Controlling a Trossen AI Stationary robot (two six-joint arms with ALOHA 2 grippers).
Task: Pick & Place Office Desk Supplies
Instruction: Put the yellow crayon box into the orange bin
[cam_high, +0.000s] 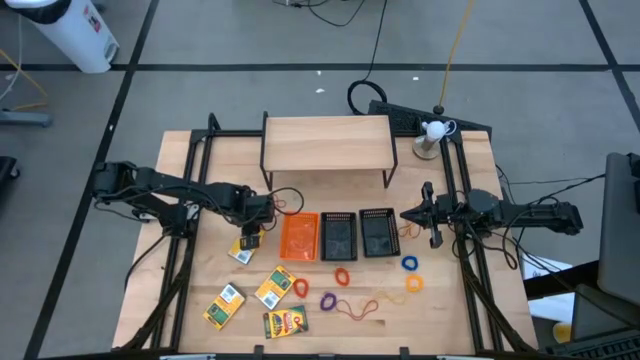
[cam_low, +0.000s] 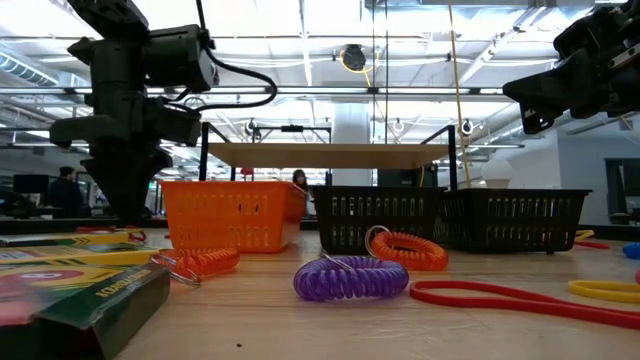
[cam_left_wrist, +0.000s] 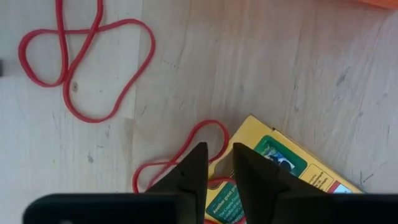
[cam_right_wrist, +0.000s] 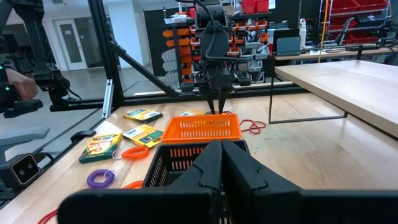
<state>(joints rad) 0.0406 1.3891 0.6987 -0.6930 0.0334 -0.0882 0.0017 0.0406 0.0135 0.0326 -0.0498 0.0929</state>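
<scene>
Surface (cam_high: 200, 150) carries orange tray (cam_high: 299, 236) and crayon box (cam_high: 246, 246) left of it. Left pincer (cam_left_wrist: 215, 163) stands over the box's edge and a red band (cam_left_wrist: 180, 158), fingers narrowly parted, grip uncertain. Right pincer (cam_right_wrist: 221, 163) clenched, empty, beside black trays (cam_high: 357, 234).

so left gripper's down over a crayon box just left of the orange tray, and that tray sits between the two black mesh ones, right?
Not quite. In the high view the orange tray sits at the left end of the row, with both black mesh trays to its right. The left gripper is over the crayon box.
</scene>
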